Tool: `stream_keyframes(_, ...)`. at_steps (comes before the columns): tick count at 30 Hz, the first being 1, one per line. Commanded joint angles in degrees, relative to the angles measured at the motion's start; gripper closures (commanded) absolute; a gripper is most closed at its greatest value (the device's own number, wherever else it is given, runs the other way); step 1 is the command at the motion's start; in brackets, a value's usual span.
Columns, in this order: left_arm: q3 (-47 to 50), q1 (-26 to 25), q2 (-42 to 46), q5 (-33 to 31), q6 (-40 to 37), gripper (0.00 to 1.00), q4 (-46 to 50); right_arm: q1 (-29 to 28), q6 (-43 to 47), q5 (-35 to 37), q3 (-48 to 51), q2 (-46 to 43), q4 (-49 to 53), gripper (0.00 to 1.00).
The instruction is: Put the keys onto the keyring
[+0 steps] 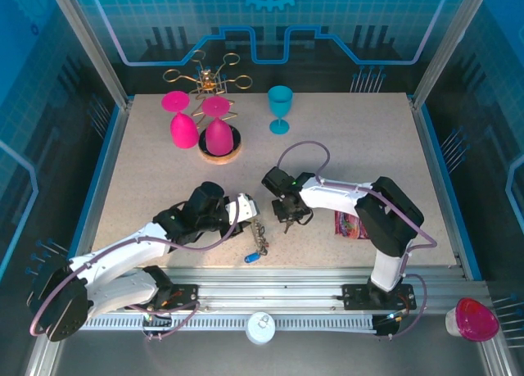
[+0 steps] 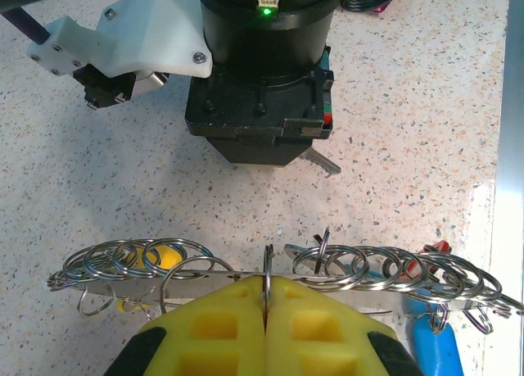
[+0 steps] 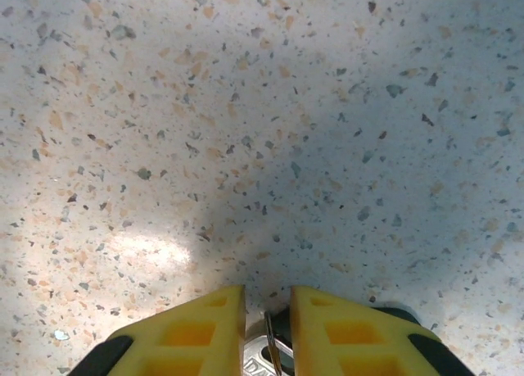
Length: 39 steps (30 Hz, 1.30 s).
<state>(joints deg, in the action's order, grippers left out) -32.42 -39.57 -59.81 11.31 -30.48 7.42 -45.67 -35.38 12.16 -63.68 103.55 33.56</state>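
Left end effector [image 2: 267, 298] clenched on keyring [image 2: 352, 269]; right end effector [image 3: 268, 310] is open around key [image 3: 264, 361], mostly hidden.

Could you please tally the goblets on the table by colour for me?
Pink goblets: 2
Teal goblet: 1
Total: 3

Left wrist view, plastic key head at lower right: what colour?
The key head is blue, clearest in the left wrist view.
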Motion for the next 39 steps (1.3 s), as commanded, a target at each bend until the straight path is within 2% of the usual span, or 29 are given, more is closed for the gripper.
stream_keyframes(1, -0.74, 0.08, 0.04, -0.02, -1.27, 1.00, -1.55, 0.33, 0.75, -0.77, 0.53, -0.78, 0.89, 0.77)
stream_keyframes(8, -0.71, 0.02, 0.05, 0.07, -1.34, 1.00, -1.58, 0.01, 0.42, -0.11, 0.59, -1.08, 2.00, 0.82)
stream_keyframes(22, -0.72, 0.03, -0.04, 0.28, -1.35, 1.00, -1.53, -0.70, -0.44, 2.16, 0.14, -1.35, 3.93, 0.83)
stream_keyframes(39, -0.62, 0.08, -0.05, 0.55, -1.34, 1.00, -1.40, -1.53, -0.66, 3.53, -0.39, -2.30, 4.94, 0.81)
